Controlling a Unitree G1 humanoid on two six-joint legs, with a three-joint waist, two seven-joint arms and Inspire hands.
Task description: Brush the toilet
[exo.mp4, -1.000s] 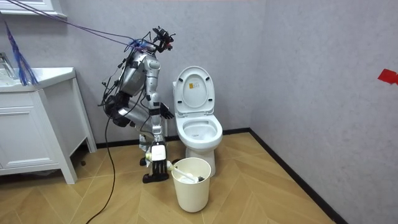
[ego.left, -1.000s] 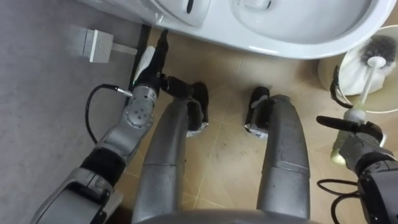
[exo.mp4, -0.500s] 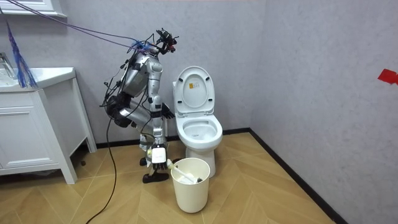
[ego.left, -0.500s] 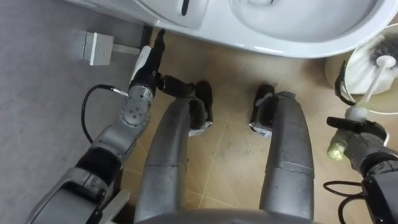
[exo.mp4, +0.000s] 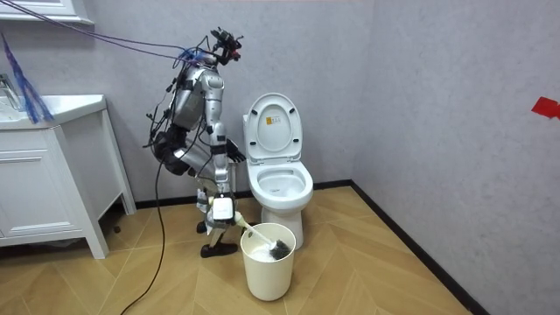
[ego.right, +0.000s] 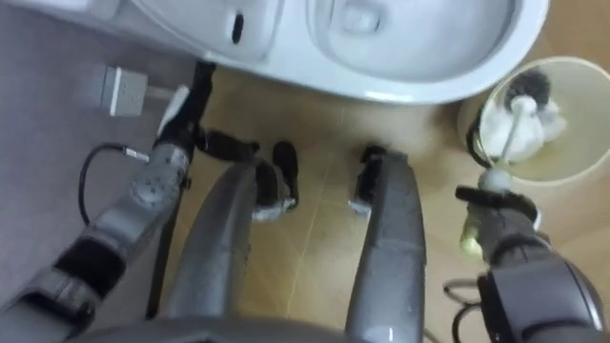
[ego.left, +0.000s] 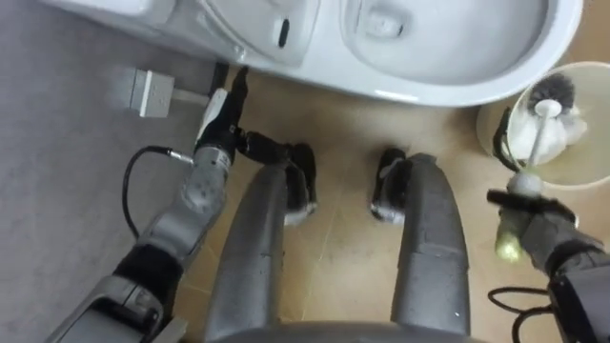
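At the robot's 12 o'clock stands the toilet [ego.left: 434, 89], its lid raised in the room view. At about 2 o'clock, just beside the bowl, is a white bin [exo.mp4: 267, 273]. The brush [ego.left: 538, 138] has its bristle head down inside that bin. The right hand [ego.left: 530, 221] has its fingers curled round the upper end of the handle. The left hand [ego.left: 223, 116] hangs at 10 o'clock near the wall, fingers straight and holding nothing.

By my reading the task has barely begun. The brush is gripped, but the bowl has not yet been brushed, so the lift, the swing to 12 o'clock and the scrubbing all remain.

Count: one toilet, one brush, one bin, one white wall box [ego.left: 143, 91].
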